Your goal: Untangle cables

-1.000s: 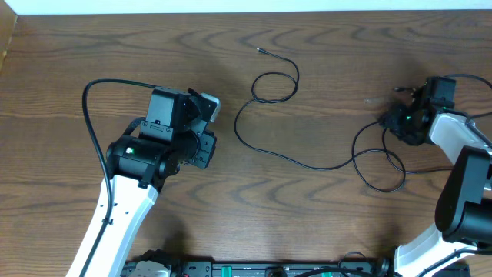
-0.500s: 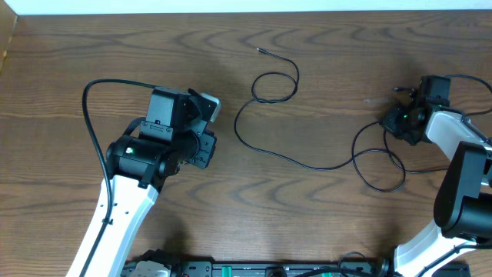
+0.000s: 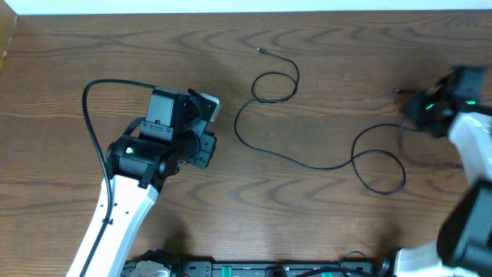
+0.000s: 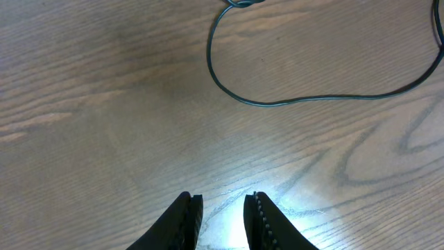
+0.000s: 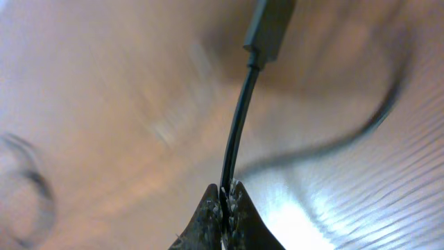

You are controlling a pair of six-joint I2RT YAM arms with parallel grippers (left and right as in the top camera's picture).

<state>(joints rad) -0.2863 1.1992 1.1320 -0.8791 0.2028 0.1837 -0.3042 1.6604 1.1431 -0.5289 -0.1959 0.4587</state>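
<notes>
overhead view: one thin black cable [image 3: 307, 164] lies on the wooden table [image 3: 92, 46] and crosses over itself in two places, one ahead of the left gripper [image 3: 209, 129] and well apart from it, the other near the right gripper [image 3: 423, 108]. neither crossing is undone, so the untangling appears to be at an early stage, with most of the work left. the right gripper is blurred in this view and its fingers cannot be read, though the cable runs up into it. left wrist view: the left gripper [image 4: 222, 205] shows its two fingertips [image 4: 189, 203] set a narrow gap apart with nothing between them. bare table [image 4: 104, 104] lies under and just ahead of them, and the cable [image 4: 291, 101] curves across the far field, well beyond their reach. right wrist view: the right gripper [image 5: 225, 198] has its fingers pressed together on the cable [image 5: 234, 139], which rises straight out of the closed tips to a dark plug end [image 5: 269, 28] above them. a further stretch of the same cord trails off, out of focus, to the right of the fingers.
</notes>
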